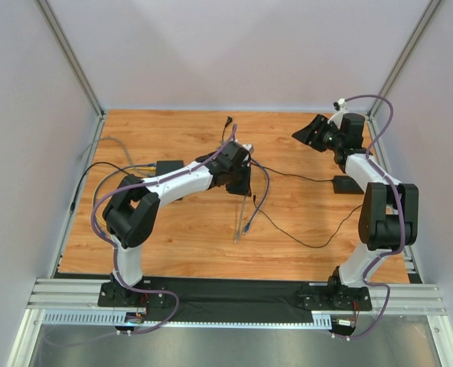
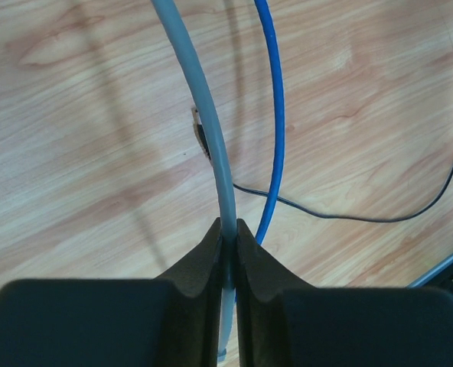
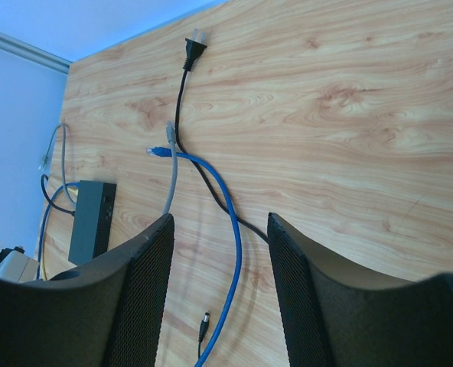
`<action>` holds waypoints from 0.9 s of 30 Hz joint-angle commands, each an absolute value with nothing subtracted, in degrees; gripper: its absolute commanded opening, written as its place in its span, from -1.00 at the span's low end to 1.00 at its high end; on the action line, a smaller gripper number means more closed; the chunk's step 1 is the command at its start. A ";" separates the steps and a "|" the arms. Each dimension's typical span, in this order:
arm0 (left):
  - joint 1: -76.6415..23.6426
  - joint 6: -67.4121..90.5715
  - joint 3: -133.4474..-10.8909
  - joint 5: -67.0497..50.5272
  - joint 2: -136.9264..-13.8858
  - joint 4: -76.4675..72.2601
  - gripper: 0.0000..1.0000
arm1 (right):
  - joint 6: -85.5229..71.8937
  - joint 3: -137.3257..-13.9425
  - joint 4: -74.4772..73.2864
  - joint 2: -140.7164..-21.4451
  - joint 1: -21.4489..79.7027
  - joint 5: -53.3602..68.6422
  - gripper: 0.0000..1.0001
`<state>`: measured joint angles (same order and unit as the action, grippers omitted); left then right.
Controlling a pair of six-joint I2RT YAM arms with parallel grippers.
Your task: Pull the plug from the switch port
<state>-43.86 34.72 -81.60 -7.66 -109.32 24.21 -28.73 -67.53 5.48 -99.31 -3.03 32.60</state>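
Observation:
The flat black switch box lies left of centre, partly behind my left arm; the right wrist view shows it too, with its narrow port edge facing left. My left gripper is over mid-table, to the right of the box. It is shut on a grey cable, which is pinched between the fingers. The cable's lower end hangs free, away from the box. My right gripper is open and empty, raised at the far right.
A blue cable and a thin black lead cross the middle. A black mains plug lies at the back. A small adapter brick sits at the right. Grey and black leads trail left of the box.

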 commanded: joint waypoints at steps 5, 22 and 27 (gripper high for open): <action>-44.12 35.68 -82.01 -9.50 -107.32 20.21 -0.23 | -30.41 -69.43 8.79 -101.25 -2.90 34.89 0.08; -25.24 39.02 -52.75 -4.22 -68.25 18.02 0.04 | -21.20 -82.68 -3.95 -107.66 11.41 30.06 0.08; -13.13 39.02 -44.83 -4.66 -58.11 19.60 -0.14 | -17.76 -90.43 -9.31 -113.71 20.82 27.86 0.08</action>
<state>-17.76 38.54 -47.03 -4.69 -61.73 19.03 -21.96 -85.86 -5.32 -110.43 16.64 29.91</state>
